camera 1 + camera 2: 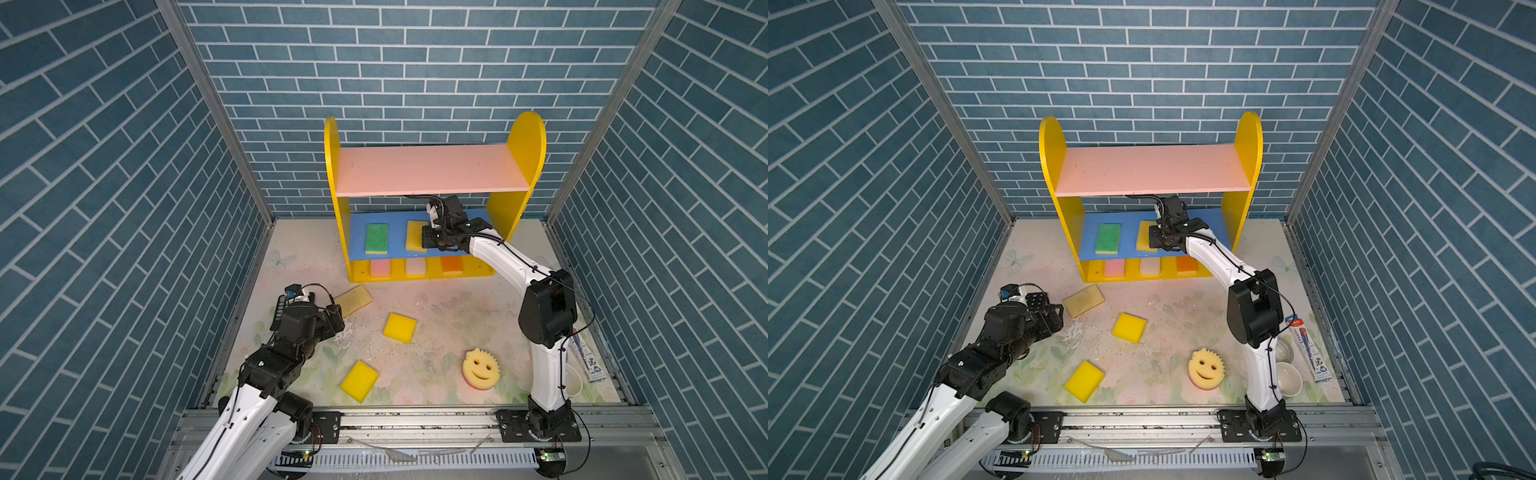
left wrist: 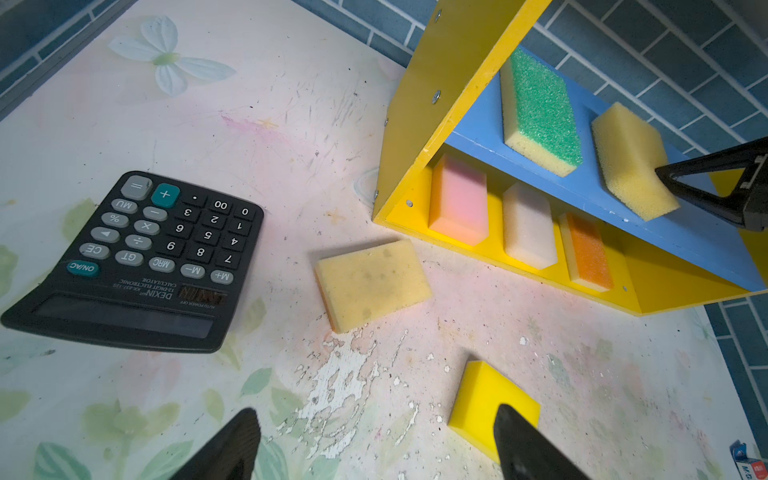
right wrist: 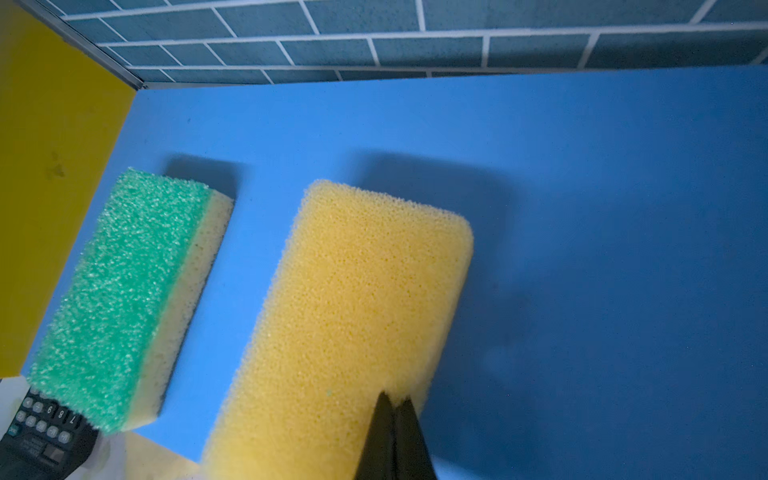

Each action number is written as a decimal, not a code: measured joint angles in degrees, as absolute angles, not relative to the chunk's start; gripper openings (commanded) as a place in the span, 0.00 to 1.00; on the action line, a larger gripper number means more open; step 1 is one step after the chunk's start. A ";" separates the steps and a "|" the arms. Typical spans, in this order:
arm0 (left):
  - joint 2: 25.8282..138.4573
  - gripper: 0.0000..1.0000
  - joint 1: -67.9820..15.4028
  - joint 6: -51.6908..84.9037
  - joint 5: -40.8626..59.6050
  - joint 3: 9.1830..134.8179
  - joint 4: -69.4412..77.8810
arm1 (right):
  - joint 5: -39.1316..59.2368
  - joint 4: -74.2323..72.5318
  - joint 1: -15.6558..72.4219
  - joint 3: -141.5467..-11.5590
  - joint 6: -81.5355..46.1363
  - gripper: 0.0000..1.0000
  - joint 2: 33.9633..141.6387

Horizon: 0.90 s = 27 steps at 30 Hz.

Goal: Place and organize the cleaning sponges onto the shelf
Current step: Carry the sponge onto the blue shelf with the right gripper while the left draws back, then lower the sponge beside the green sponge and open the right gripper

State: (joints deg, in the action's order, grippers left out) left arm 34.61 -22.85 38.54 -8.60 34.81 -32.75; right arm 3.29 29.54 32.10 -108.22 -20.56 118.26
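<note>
Yellow sponge [image 3: 353, 316] lies lengthwise ahead of your right claw [image 3: 395, 399].
Jaws shut, tips touching its near end; your left claw [image 2: 376, 413] gapes, empty.

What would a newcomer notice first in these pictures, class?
The bright shelf at the back stands out, its pink top board bare. On its blue middle board the right gripper, jaws shut, touches a yellow sponge. A smiley-face sponge lies on the table in front.
</note>
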 measured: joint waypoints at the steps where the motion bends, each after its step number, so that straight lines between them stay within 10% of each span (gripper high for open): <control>1: 34.61 0.89 -22.85 38.54 -8.60 34.81 -32.73 | 3.33 29.54 32.08 -108.47 -20.56 0.00 118.41; 27: 36.29 0.89 -22.85 38.54 -8.75 34.81 -33.06 | 7.90 31.31 31.75 -110.08 -16.56 0.00 119.17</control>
